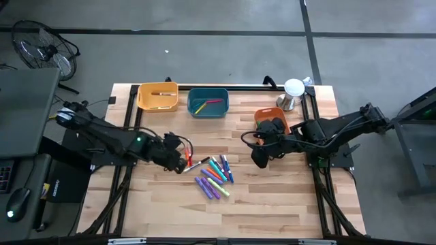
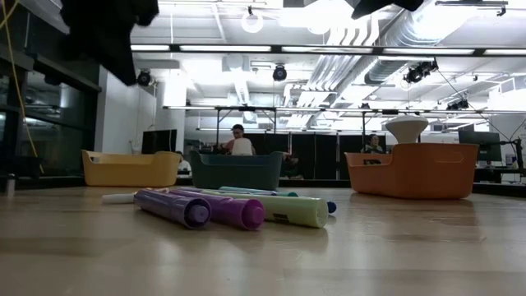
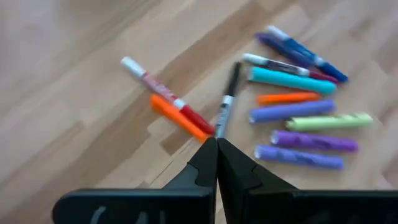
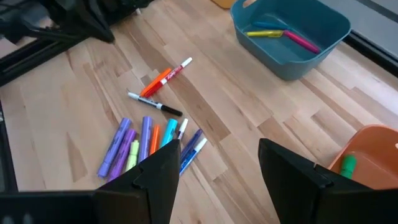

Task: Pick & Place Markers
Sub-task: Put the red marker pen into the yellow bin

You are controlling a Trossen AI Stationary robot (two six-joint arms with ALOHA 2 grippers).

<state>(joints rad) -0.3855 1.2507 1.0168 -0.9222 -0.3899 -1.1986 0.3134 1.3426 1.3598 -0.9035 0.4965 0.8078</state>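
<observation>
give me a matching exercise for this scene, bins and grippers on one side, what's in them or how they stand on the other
Column 1:
1. teal bin
2. orange bin
3. left gripper
4. right gripper

Column 2:
a. fingers shut, tips just short of the black and white marker
b. holds a green marker
c. fingers wide apart, holding nothing
d. holds a yellow marker and a pink marker

Pairs: 1-d, 2-b, 3-a, 4-c
</observation>
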